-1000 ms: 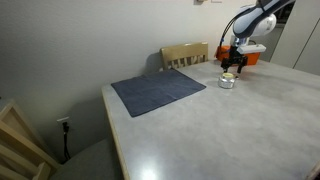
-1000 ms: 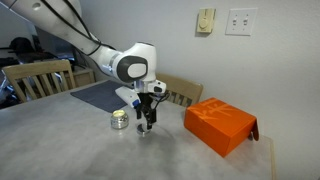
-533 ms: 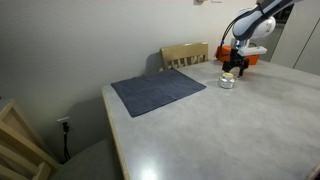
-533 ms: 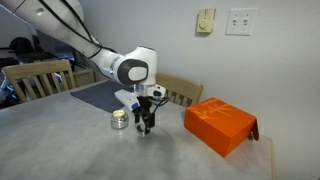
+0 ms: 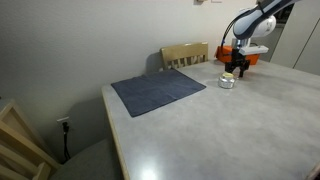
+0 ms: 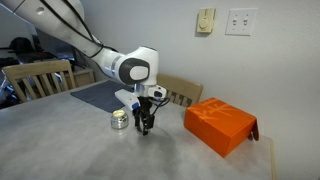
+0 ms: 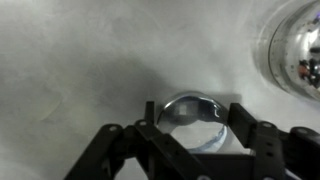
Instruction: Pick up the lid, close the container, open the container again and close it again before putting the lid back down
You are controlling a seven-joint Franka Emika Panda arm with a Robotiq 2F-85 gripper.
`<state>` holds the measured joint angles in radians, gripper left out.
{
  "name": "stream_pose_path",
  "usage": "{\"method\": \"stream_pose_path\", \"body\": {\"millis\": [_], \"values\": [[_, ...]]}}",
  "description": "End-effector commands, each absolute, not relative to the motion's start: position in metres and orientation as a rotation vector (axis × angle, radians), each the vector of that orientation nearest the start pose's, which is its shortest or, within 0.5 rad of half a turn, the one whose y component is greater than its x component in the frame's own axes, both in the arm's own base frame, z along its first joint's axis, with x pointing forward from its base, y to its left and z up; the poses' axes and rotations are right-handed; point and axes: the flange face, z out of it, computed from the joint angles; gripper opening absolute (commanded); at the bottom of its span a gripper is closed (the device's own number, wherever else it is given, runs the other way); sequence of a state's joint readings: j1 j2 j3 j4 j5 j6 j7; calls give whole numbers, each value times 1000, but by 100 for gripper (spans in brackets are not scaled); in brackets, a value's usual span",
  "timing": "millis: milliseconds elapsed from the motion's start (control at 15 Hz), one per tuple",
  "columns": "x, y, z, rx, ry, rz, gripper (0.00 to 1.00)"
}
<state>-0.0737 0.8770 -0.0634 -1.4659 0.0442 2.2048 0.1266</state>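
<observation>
The tool [image 7: 193, 128] is closing on the thin, round, pale grey lid [image 7: 190, 108] across its rim, where this light, stiff, slippery disc seems best held.

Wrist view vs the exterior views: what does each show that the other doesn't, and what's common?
Wrist only: the lid from above, framed between the fingers of the tool; whether they pinch it is unclear. Exterior only: the orange box, the grey mat, a wooden chair and the arm. Shared: the container beside the tool, and the table.
</observation>
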Motion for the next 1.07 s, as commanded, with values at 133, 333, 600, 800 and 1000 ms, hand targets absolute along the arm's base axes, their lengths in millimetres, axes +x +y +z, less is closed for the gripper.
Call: {"method": "stream_pose_path", "body": {"millis": [133,333,600,800,1000], "values": [[699,-91,149,-3115,392,278,41],[698,-85,157,-3136,386,257,19],[698,-72,175,-3168,347,190,9],[701,-68,185,-3169,334,167,36],[704,-72,188,-3159,344,160,55]]}}
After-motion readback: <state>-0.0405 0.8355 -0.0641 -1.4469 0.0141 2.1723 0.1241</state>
